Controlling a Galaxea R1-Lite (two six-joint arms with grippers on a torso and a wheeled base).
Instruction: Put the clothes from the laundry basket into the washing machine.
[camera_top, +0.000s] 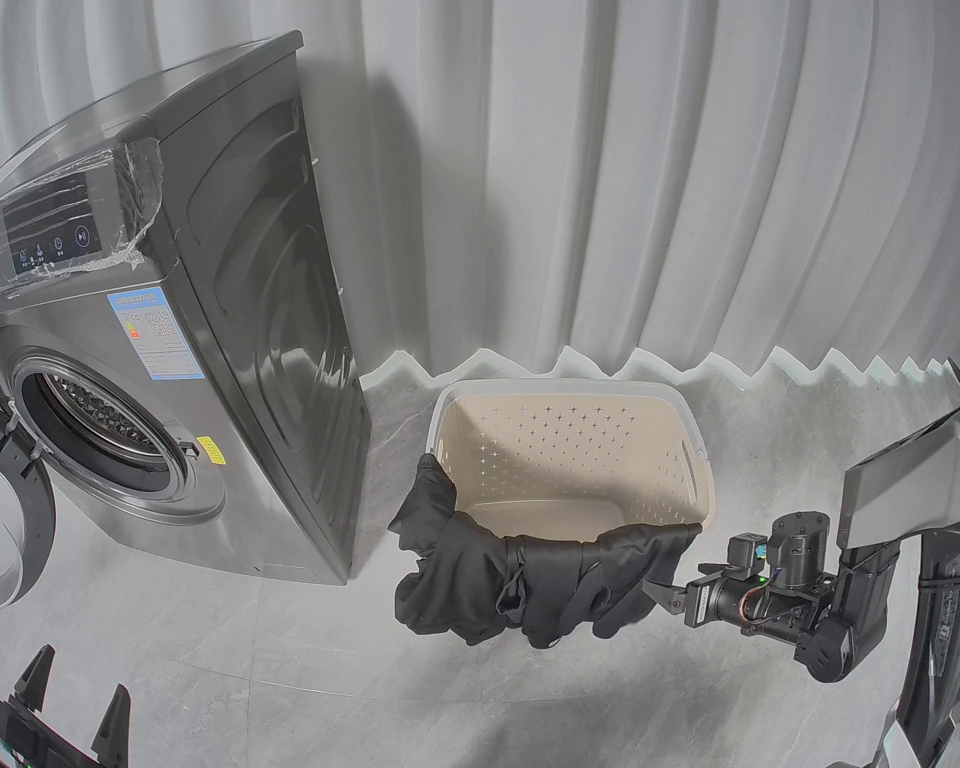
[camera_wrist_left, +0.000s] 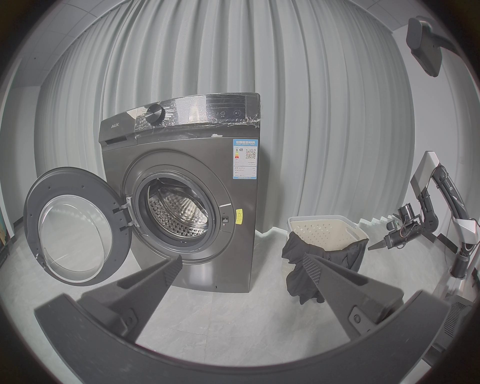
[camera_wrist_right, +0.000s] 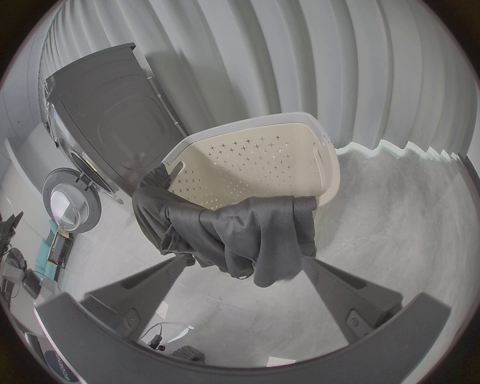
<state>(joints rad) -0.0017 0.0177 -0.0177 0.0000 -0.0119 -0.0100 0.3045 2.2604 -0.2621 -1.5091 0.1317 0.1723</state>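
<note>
A black garment (camera_top: 500, 585) (camera_wrist_right: 240, 235) (camera_wrist_left: 305, 270) hangs draped over the front rim of the beige laundry basket (camera_top: 560, 385) (camera_wrist_right: 250, 125) (camera_wrist_left: 325, 219), which stands on the floor with its inside otherwise bare. My right gripper (camera_top: 658, 592) (camera_wrist_right: 243, 263) is open at the garment's right end, level with the rim, fingers either side of the hanging cloth. The grey washing machine (camera_top: 250, 300) (camera_wrist_left: 190, 150) stands left of the basket, its round door (camera_wrist_left: 75, 225) swung open and its drum (camera_wrist_left: 177, 210) bare. My left gripper (camera_top: 82, 675) (camera_wrist_left: 241, 262) is open, low in front of the machine.
White pleated curtains (camera_top: 650, 200) close off the back, right behind the basket. Grey tiled floor (camera_top: 300, 660) lies free between the machine's front and the basket. The open door (camera_top: 20, 520) juts out at the far left.
</note>
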